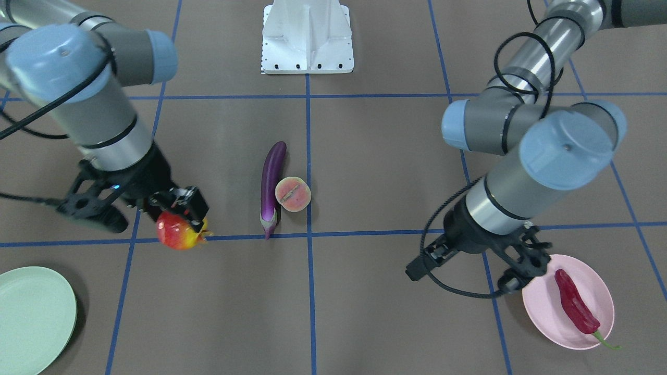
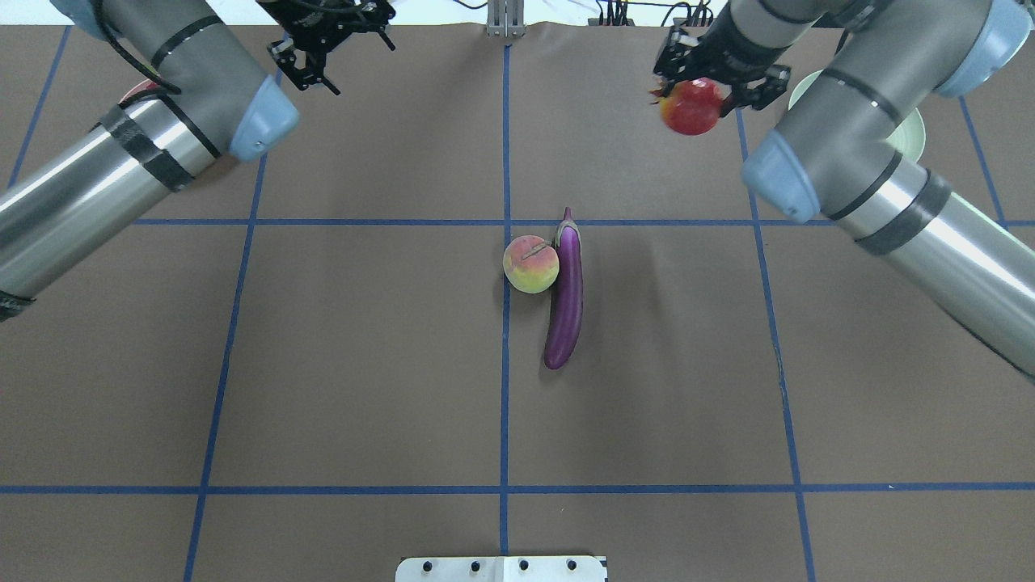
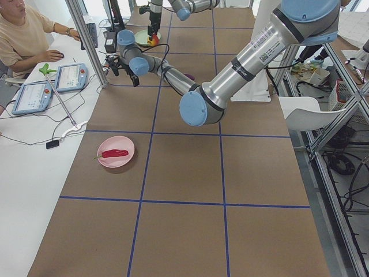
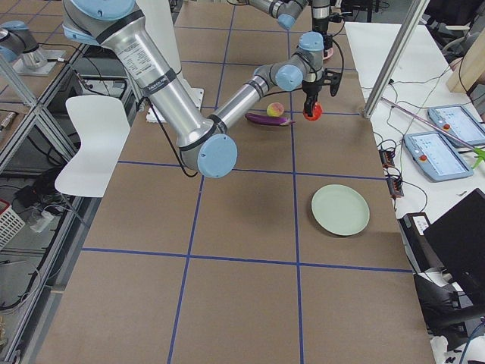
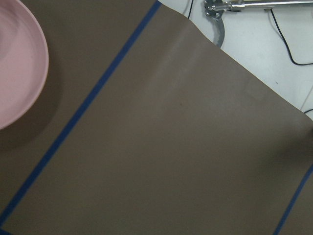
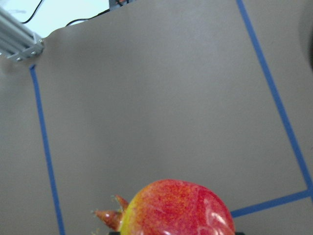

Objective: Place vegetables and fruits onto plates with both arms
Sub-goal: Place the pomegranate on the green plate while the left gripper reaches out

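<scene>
The right gripper (image 1: 183, 214) is clamped on the pomegranate (image 1: 178, 230). The fruit hangs directly below the fingers, clear of the table (image 1: 365, 291). It is round and red-orange with a yellow patch, and its small dry crown points sideways. The green plate (image 1: 31, 317) lies well apart from it.

The left gripper (image 1: 516, 273) stands over the rim of the pink plate (image 1: 542, 317); its jaws are wide open. The chili pepper (image 1: 576, 304) lies on that plate just beside the gripper and apart from it. It is dark red and wrinkled, and its green stem overhangs the rim.

At mid-table the glossy purple eggplant (image 1: 271, 185) and the peach lie touching, with the peach's slit facing up.
</scene>
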